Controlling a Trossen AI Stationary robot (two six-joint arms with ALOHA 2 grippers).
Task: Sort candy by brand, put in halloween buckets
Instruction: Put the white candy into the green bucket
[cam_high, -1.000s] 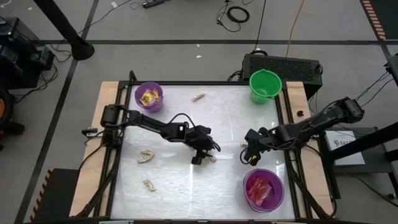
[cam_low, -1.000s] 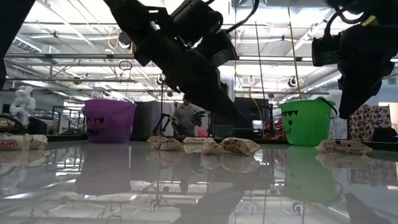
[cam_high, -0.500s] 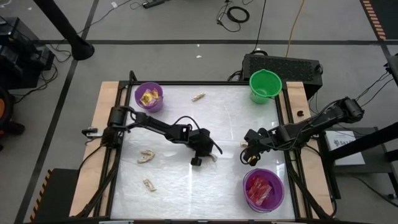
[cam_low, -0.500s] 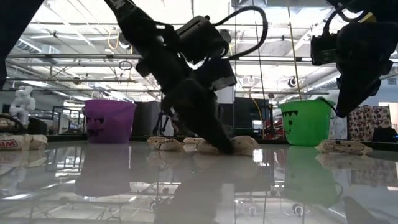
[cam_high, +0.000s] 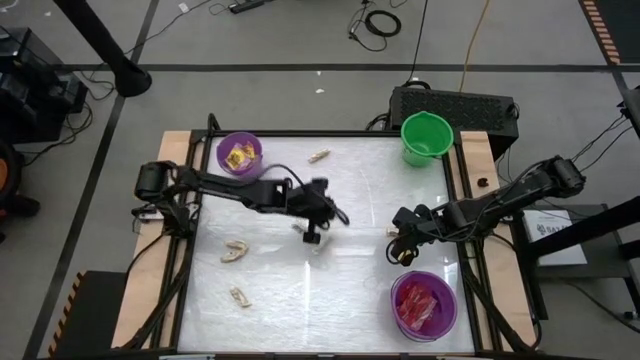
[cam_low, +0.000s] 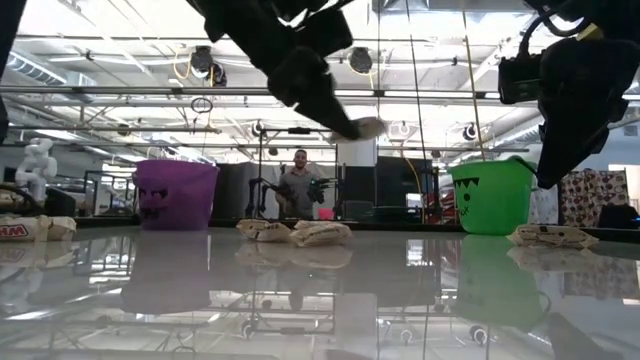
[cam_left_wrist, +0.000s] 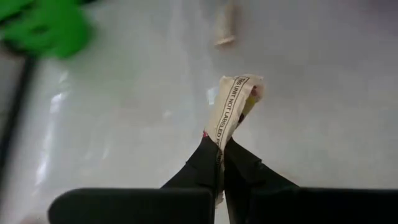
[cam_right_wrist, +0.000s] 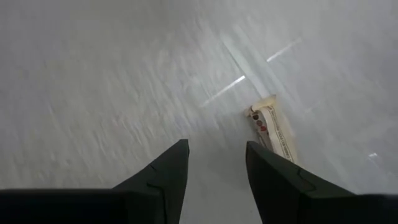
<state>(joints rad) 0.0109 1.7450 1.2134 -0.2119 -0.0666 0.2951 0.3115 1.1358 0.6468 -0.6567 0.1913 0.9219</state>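
Observation:
My left gripper (cam_high: 312, 238) hangs over the middle of the table, shut on a tan wrapped candy (cam_left_wrist: 234, 106); the low view shows that candy (cam_low: 368, 127) high above the tabletop. My right gripper (cam_high: 400, 255) waits open near the table's right side, with another tan candy (cam_right_wrist: 273, 132) lying just beyond its fingers. A purple bucket (cam_high: 240, 155) with yellow candy stands at the far left, a green bucket (cam_high: 427, 137) at the far right, and a purple bucket (cam_high: 423, 305) with red candy at the near right. My left gripper pinches the tan candy by one end of its wrapper (cam_left_wrist: 219, 138) between its two fingertips. The fingers slant downward from the table's left. The rest of the candy sticks out past the fingertips, lifted clear of the table.
Loose tan candies lie on the white tabletop: one at the far edge (cam_high: 319, 156) and two near the left side (cam_high: 236, 250) (cam_high: 240, 296). In the low view, two tan pieces (cam_low: 265, 230) (cam_low: 320, 233) rest mid-table and one (cam_low: 552, 236) at the right.
My left gripper has come down onto the tan candy in the middle of the table, shut on it and risen, drawing back a little toward the table's left. The candy has been lifted clear of the table; its two neighbours stay where they were.

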